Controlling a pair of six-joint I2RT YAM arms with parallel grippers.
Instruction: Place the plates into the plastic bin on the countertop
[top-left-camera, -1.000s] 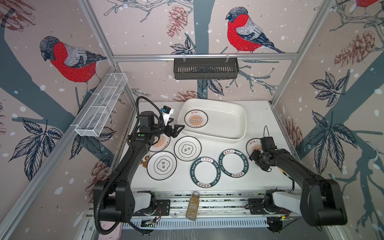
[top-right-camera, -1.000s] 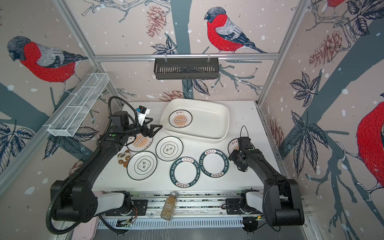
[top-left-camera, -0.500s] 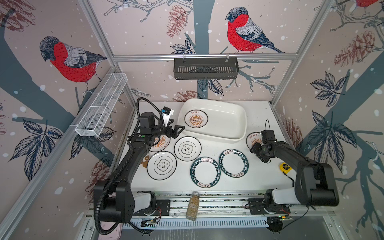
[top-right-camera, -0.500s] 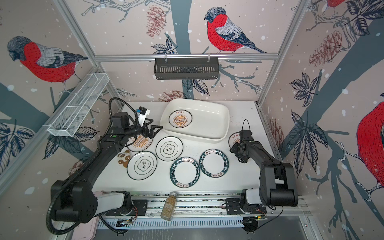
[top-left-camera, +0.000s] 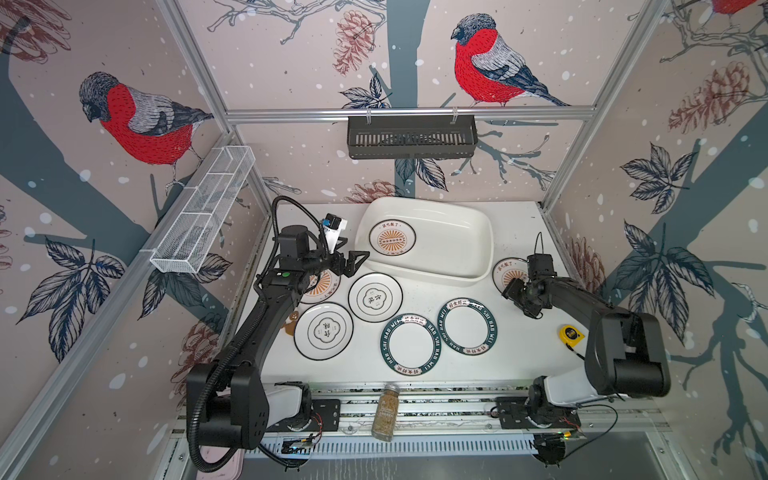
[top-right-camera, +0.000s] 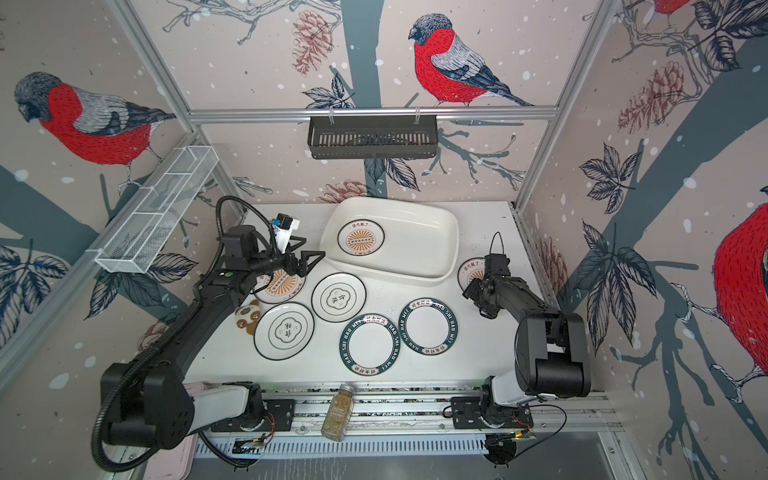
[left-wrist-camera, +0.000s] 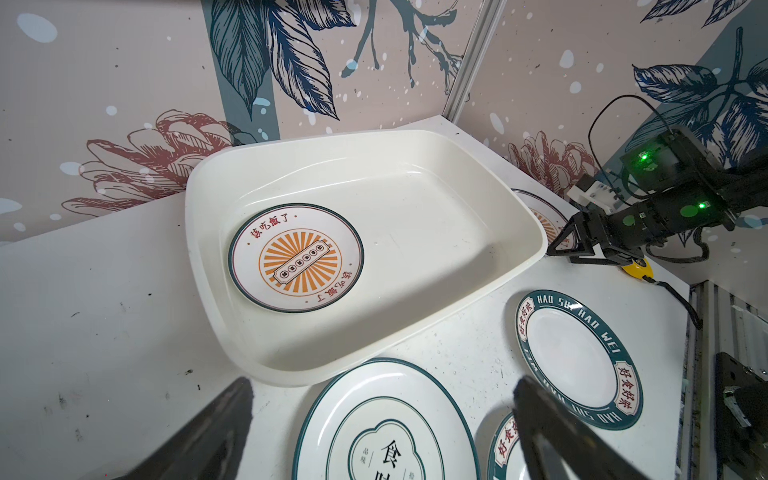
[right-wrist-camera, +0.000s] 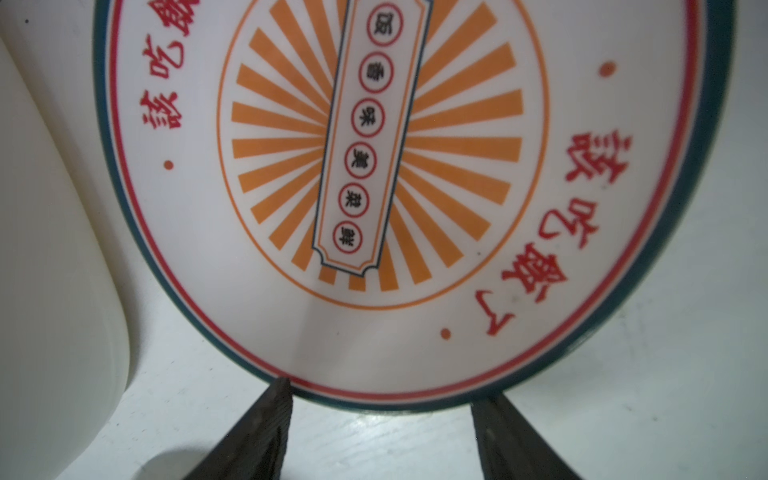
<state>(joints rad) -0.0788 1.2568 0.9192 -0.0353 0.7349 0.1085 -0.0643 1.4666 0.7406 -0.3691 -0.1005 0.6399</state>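
We still have the right gripper (right-wrist-camera: 388, 390) at the plate (right-wrist-camera: 374, 166) beside the bin (top-left-camera: 453, 245): jaws part-open at its rim, grasp pending. Left gripper (top-left-camera: 358, 264) wide open, empty.

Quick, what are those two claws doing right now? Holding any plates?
Left gripper: open, holding nothing.
Right gripper: open at the edge of the sunburst plate, not gripping it.
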